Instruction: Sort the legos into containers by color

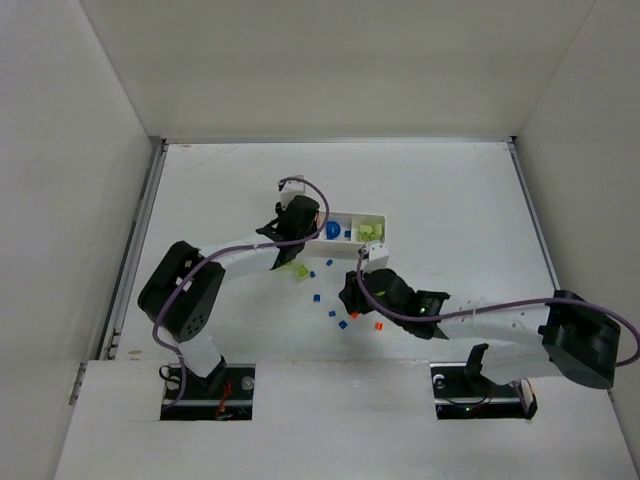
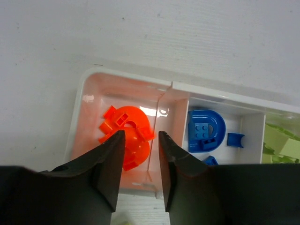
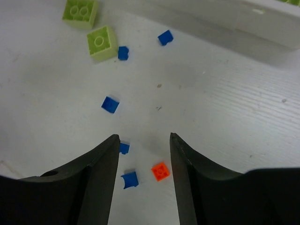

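Note:
The white tray point(image 1: 380, 218) lies at mid table. In the left wrist view its left compartment point(image 2: 89, 108) holds a large rounded orange piece point(image 2: 129, 133), the middle one a rounded blue piece point(image 2: 206, 131) and small blue pieces point(image 2: 235, 139), the right one lime-green plates point(image 2: 281, 145). My left gripper point(image 2: 141, 136) is open and empty above the orange compartment's near edge point(image 1: 300, 215). My right gripper point(image 3: 144, 137) is open and empty low over the table point(image 1: 350, 300). A small orange brick point(image 3: 160, 171) and a blue brick point(image 3: 130, 179) lie between its fingers.
Loose bricks lie in front of the tray: two lime-green ones point(image 3: 102, 42), point(image 3: 80, 10) and several small blue ones point(image 3: 110, 104), point(image 3: 123, 52), point(image 3: 164, 37). Another orange brick point(image 1: 379, 326) lies beside the right arm. White walls enclose the table.

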You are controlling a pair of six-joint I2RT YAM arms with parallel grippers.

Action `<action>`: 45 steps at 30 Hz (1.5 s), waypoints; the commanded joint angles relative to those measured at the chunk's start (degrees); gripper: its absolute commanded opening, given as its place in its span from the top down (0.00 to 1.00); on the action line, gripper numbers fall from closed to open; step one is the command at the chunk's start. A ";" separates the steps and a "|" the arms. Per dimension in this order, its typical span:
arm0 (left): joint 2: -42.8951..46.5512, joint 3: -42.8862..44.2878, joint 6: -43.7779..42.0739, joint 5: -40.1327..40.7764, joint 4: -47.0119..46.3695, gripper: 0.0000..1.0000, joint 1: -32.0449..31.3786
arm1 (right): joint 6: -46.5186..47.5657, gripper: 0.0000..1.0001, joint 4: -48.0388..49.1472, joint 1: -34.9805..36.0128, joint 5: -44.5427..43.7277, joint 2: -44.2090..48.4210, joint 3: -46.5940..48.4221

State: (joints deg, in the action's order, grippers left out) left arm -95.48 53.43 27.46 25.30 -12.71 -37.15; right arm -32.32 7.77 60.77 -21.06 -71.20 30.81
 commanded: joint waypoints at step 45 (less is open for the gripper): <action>47.93 -35.24 12.97 -2.27 12.09 0.53 5.11 | 15.00 0.62 2.60 -1.23 1.81 -39.29 35.55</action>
State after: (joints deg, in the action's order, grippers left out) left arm -47.35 18.02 39.92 23.55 -0.56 -31.70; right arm -16.78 9.74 59.61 -18.76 -111.53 64.16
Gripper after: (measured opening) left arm 0.462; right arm 0.417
